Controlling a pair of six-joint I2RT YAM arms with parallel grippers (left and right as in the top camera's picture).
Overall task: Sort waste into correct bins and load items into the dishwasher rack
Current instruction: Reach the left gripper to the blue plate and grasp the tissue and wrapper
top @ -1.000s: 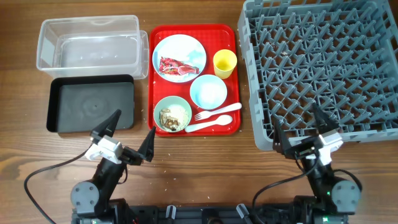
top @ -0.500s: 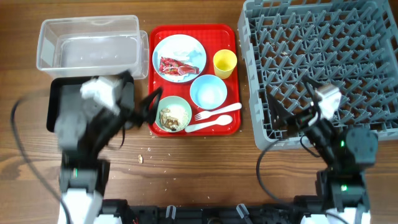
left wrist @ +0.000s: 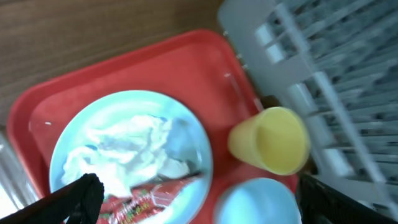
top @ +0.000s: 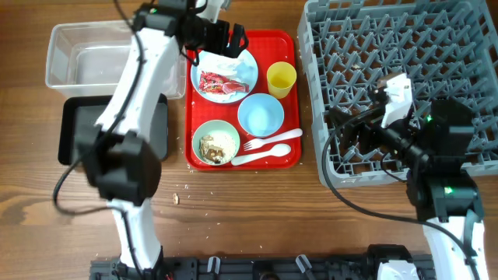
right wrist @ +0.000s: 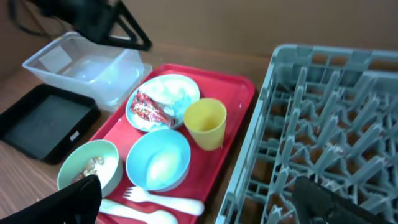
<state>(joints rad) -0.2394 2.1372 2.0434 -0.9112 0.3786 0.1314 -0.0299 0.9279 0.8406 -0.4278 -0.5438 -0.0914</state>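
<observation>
Left tool (top: 220, 40) hangs over the upper left of the red tray (top: 292, 101), above the top edge of the plate (top: 247, 76). Fingers are spread wide, nothing held. In the left wrist view both tips sit at the bottom corners, with the plate lower down between them.

All waste and dishes sit on the red tray, centre-top of the overhead frame.
- Plate is at the tray's upper left. It carries tissue (left wrist: 124, 155) on its upper half and wrapper (top: 218, 82) on its lower half, the two touching.
- Cup (top: 281, 78) stands upright just right of the plate.
- Empty bowl (top: 261, 115) is mid-tray, below the cup.
- Scrap bowl (top: 216, 142) is at the tray's lower left, scraps (top: 212, 146) inside.
- Fork (top: 274, 139) and spoon (top: 261, 156) lie side by side at the tray's lower right, fork above spoon.

Tub (top: 109, 54) is at the upper left of the frame, black tray (top: 78, 132) just below it. The left arm crosses the black tray's right part.

Rack (top: 405, 47) fills the upper right, on the counter (top: 257, 210) just right of the red tray. Right tool (top: 342, 132) is over the rack's left-middle part, fingers wide apart, gripping nothing. In the right wrist view its tips sit at the bottom corners, with the tray edge and rack wall between them.
</observation>
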